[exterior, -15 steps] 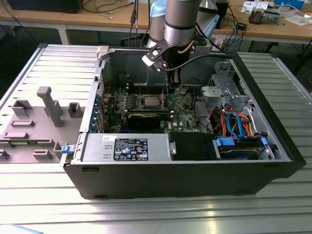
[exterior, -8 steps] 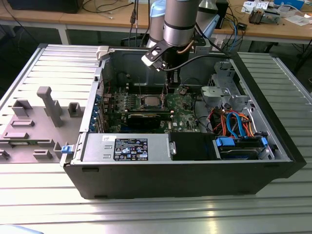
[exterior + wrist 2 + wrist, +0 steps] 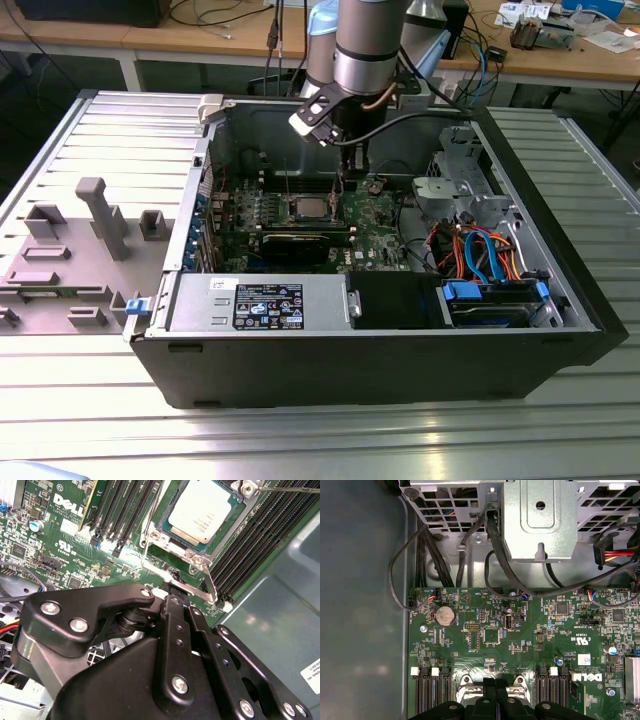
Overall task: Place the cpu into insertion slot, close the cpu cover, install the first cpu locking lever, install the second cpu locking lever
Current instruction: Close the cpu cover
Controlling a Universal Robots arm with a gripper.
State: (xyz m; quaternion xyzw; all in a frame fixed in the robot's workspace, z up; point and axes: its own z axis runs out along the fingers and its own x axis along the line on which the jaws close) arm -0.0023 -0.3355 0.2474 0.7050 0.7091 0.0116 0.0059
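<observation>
Ribbed metal desk [image 3: 90, 420] underneath, wooden benches with tangled cables behind. Carries an open computer case [image 3: 400, 350] lying on its side, plus a grey moulded fixture [image 3: 100, 215] just beside it on the exterior view's left. Inside the case: green circuit board [image 3: 520, 645] flat on the case floor, metal drive cage [image 3: 540, 520] with black cables at one end, round coin cell [image 3: 444, 615] near the board's edge.

Arm [image 3: 365, 50] straight down into the case from above. Fingers [image 3: 352, 172] low over the board, just beside the insertion slot [image 3: 162, 532]. Drawn together in the first wrist view, barely a seam between them. No telling whether anything thin is pinched at the tips. In the second wrist view, tips right at the free edge of the raised metal cpu cover, touching it or just above.

Cpu [image 3: 202, 510] seated flat in the insertion slot, silver-grey top up, long black memory slots [image 3: 260, 535] on either side. Cpu cover [image 3: 192, 555] open, standing up beside the chip, metal top uncovered.
</observation>
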